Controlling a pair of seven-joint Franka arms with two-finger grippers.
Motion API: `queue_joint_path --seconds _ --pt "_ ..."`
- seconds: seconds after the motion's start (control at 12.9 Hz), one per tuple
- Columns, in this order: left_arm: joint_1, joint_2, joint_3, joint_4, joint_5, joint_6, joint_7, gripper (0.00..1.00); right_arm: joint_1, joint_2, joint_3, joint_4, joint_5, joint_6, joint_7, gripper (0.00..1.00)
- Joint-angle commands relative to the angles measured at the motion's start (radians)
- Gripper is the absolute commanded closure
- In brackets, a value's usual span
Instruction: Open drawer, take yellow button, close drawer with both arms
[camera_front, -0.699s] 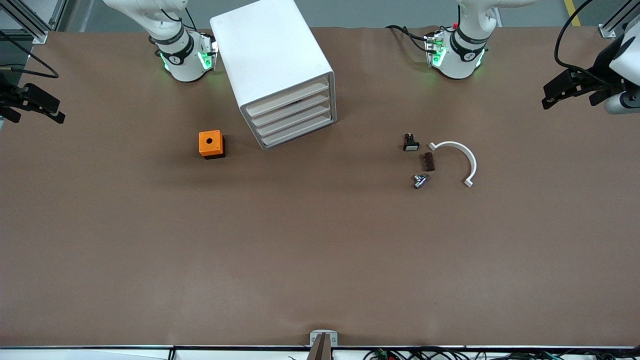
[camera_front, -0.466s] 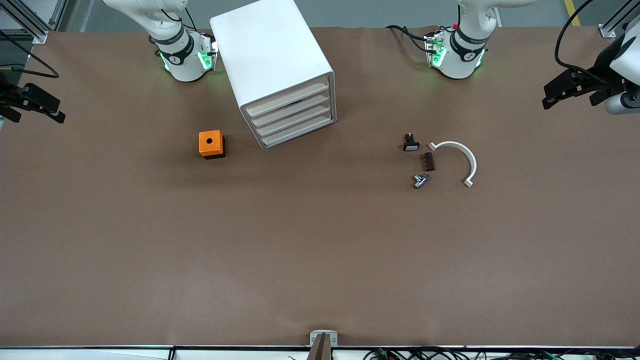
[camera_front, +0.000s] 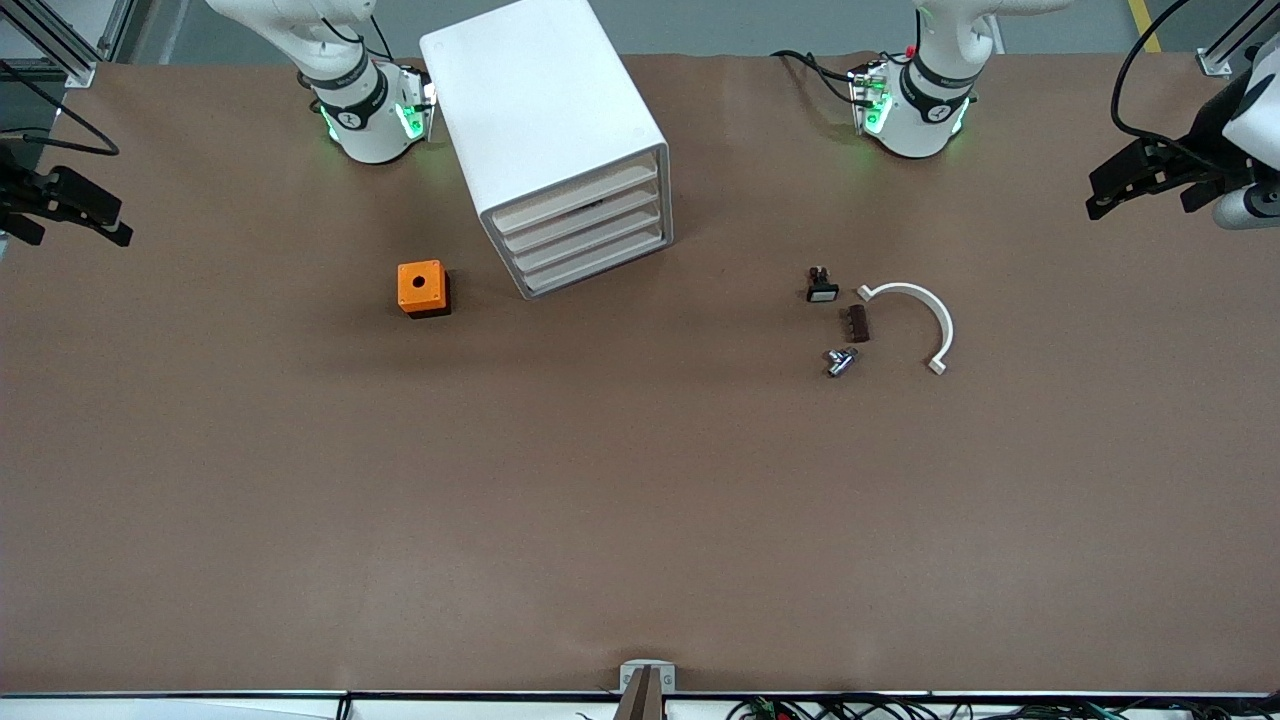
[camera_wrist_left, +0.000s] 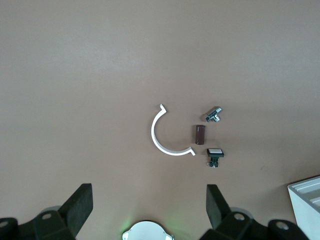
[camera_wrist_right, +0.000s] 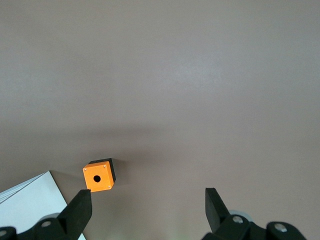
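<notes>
On your brown table (camera_front: 640, 500) the cabinet (camera_front: 545, 130) sits shut; left gripper (camera_wrist_left: 149, 212) and right gripper (camera_wrist_right: 148, 212) hover spread wide, holding nothing.

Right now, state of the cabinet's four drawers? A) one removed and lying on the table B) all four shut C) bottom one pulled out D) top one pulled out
B: in the front view all four drawer fronts sit flush in the white cabinet, and both the left gripper and the right gripper hang open at the table's ends, away from it.
</notes>
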Motion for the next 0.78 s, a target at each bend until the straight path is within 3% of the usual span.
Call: queue_joint_path --seconds 0.0,0.23,0.39,0.7 --pt "0.005 0.042 0.000 0.045 -0.002 -0.020 0.017 0.00 -0.016 -0.011 0.010 -0.007 0.015 -0.004 0.009 0.00" --pt "-0.016 0.116 -0.007 0.034 -0.019 -0.016 -0.023 0.00 -0.016 -0.009 0.010 -0.007 0.014 -0.008 0.009 0.00" --pt "-0.036 0.183 -0.014 0.031 -0.090 0.007 -0.106 0.00 -0.016 -0.009 0.010 -0.007 0.014 -0.007 0.009 0.00" --pt "-0.106 0.346 -0.027 0.035 -0.183 0.102 -0.438 0.00 -0.016 -0.009 0.010 -0.007 0.012 -0.001 0.007 0.00"
